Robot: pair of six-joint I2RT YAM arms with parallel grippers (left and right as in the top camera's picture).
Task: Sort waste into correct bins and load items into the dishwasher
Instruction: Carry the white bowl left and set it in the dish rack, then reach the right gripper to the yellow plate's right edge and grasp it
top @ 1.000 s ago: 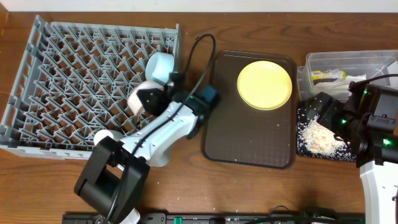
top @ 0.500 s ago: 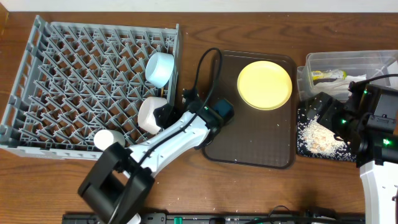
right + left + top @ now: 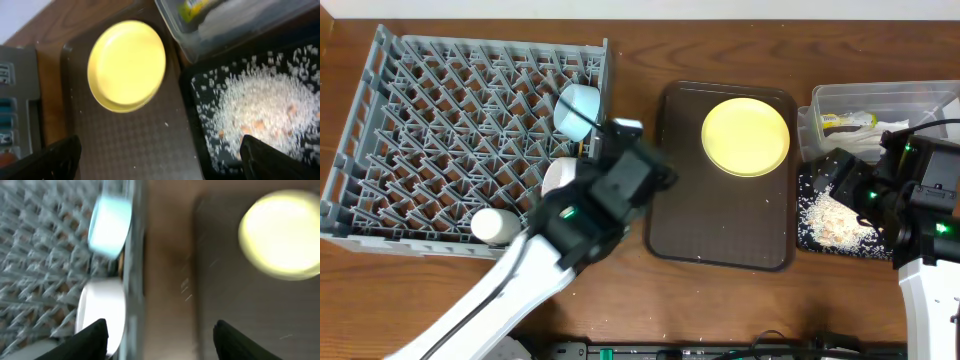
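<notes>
Well, round yellow plate [image 3: 126, 65] on pebbled tray [image 3: 135, 137]; left end effector [image 3: 161, 332], right end effector [image 3: 162, 160] wide

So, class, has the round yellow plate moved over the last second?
No: the round yellow plate stays in the same corner of the dark brown tray.

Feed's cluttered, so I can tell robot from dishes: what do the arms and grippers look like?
The left arm and right arm: white links, black wrist housings with green lights. A thin black cable runs at the right one. Gripper fingers are black.
</notes>
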